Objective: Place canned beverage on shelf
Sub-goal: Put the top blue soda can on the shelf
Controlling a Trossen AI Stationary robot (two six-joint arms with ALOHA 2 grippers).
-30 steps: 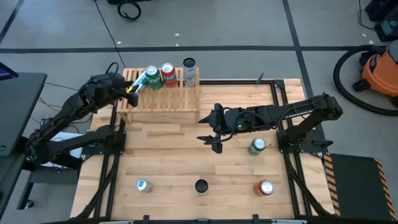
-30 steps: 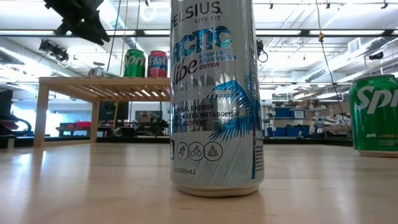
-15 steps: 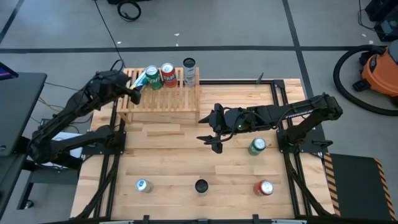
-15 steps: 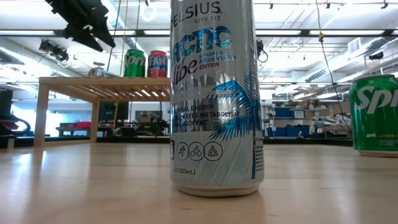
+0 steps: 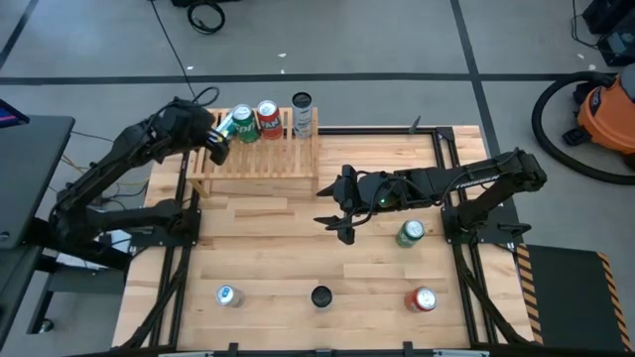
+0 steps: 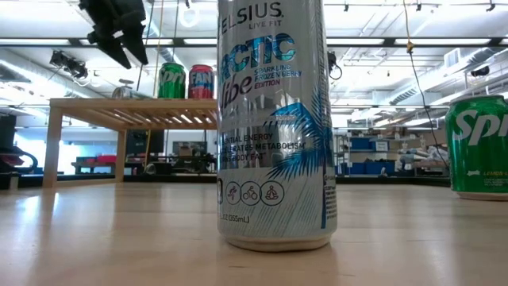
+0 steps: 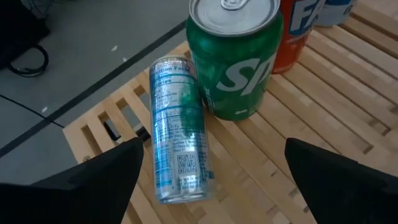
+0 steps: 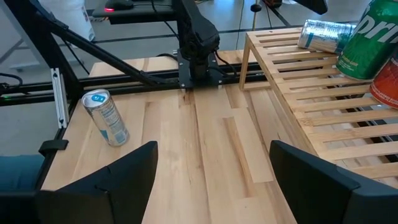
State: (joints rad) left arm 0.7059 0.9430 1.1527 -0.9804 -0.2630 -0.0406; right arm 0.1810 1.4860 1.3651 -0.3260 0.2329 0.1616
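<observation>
Left end effector [image 5: 213,136] now spread wide, lowered slightly near slim can [image 7: 177,163], left lying on shelf [image 5: 260,157] at its left end, against green can [image 7: 235,59]. Right end effector [image 5: 337,224] mostly spread, unmoved, mid-surface [image 5: 298,248].

The shelf [image 7: 323,81] is pale, matt slatted wood, and the table [image 5: 278,248] is smooth butcher-block wood. The green can [image 7: 239,56] and the tipped silver can [image 7: 179,149] are glossy printed metal.
</observation>
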